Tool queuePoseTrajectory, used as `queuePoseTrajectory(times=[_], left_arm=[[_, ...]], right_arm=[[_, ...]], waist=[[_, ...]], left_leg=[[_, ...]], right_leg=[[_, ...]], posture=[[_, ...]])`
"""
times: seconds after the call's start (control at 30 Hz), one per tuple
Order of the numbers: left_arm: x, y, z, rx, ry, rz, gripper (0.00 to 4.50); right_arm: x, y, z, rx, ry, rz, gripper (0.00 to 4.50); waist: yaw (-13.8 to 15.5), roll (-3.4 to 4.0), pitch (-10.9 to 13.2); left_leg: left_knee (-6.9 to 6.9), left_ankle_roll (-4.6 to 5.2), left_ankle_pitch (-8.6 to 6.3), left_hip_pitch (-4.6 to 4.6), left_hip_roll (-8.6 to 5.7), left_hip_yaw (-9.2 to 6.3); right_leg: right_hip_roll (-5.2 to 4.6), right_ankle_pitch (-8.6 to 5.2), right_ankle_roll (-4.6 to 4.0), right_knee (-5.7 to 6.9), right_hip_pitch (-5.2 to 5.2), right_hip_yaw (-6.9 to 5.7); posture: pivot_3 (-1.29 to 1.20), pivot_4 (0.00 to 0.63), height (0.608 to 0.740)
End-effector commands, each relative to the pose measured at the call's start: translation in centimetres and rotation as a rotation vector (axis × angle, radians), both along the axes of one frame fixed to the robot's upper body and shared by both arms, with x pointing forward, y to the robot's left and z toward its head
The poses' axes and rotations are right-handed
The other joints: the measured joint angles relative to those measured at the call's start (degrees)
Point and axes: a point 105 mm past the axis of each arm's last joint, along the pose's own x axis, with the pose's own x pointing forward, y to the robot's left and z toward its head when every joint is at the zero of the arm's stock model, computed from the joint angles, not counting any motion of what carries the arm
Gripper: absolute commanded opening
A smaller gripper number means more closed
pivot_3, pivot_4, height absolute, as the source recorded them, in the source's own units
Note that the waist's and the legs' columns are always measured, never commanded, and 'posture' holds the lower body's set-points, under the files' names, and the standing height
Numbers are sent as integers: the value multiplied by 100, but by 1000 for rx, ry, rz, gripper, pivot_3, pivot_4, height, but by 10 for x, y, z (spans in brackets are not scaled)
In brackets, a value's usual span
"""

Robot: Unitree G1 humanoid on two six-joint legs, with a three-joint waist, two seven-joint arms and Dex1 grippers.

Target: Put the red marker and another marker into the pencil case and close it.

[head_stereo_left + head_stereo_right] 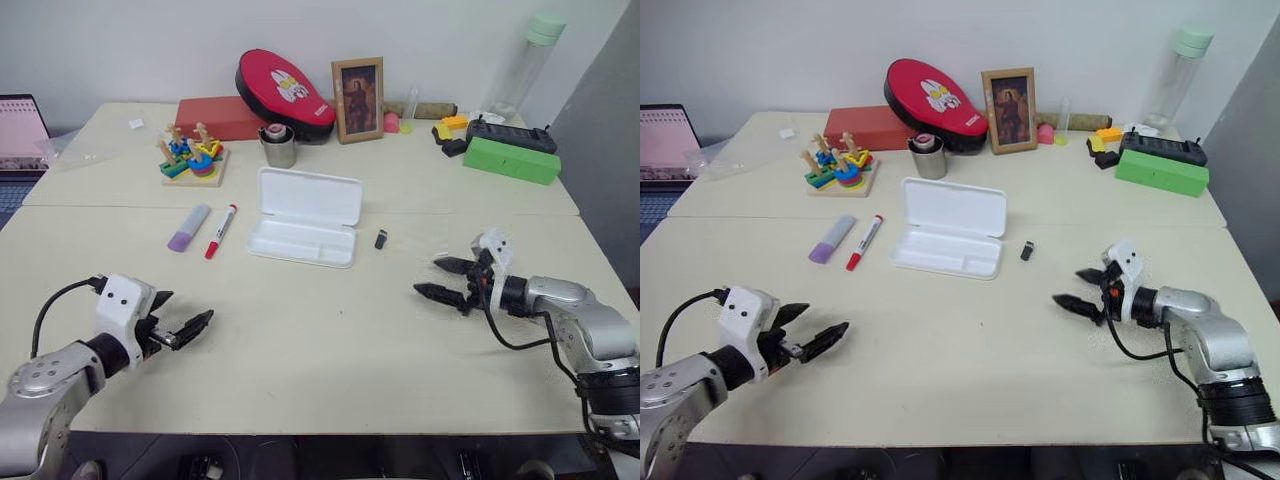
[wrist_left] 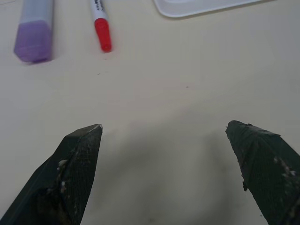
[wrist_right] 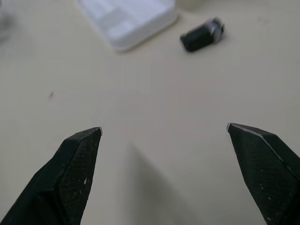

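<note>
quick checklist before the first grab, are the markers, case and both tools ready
1. Pencil case open, lid laid back, tray bare: ok.
2. Red marker lying free on the table, left of the case, nothing on it: ok.
3. Purple marker beside the red one, a gap between them: ok.
4. Left tool open and holding nothing, low over the table near the front edge, short of the markers: ok.
5. Right tool open and holding nothing, to the right of the case: ok.
6. Small black object lies just right of the case, apart from it; could be knocked when closing the lid: cannot tell.
</note>
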Motion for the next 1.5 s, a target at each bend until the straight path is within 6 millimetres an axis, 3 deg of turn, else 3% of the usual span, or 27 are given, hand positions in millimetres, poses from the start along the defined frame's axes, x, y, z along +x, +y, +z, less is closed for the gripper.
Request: queuePoseTrajectory(times=[0.03, 0.37, 1.07, 1.2, 1.27, 1.33, 1.5], left_arm=[[-3, 9, 19, 38, -16, -23, 4500], [-7, 0, 6, 104, 50, -74, 4500], [-6, -5, 10, 96, 38, -71, 4500], [3, -16, 14, -1, -28, -75, 4500], [10, -26, 17, -61, -68, -89, 4500], [19, -44, 20, -84, -104, -131, 4500], [39, -115, 31, -188, -179, -316, 4500]], right_arm=[[-1, -2, 15, -22, -38, 52, 4492], [-4, 3, 23, 35, -39, 83, 4492], [-11, 10, 16, 42, 5, 151, 4492], [-7, 31, 30, 94, -54, 190, 4492], [6, 49, 39, 130, -105, 176, 4492], [19, 71, 43, 119, -148, 182, 4492], [32, 138, 43, 87, -175, 306, 4492]], waist=[[-2, -1, 0], [-8, 0, 2], [-7, 0, 2], [-8, 1, 2], [-20, 0, 2], [-39, 1, 2], [3, 1, 2]], left_leg=[[0, 0, 0, -3, 0, 0], [-1, 0, 0, -23, 0, 1], [4, 0, 1, -23, 0, -1], [6, 0, 1, -22, 0, -2], [12, 0, 1, -22, 1, -4], [22, 0, 2, -21, 3, -6], [54, -1, 2, -23, 0, -23]], right_leg=[[0, 3, 6, 0, -3, 0], [1, 11, 19, 2, -25, -1], [1, 23, 6, 8, -21, -2], [2, 25, 6, 10, -19, -3], [4, 27, 8, 15, -18, -4], [7, 35, 9, 20, -16, -4], [8, 42, 16, 20, 10, -15]], posture=[[0, 150, 740], [0, 150, 740], [0, 150, 740], [0, 150, 740], [0, 150, 740], [0, 150, 740], [0, 150, 740]])
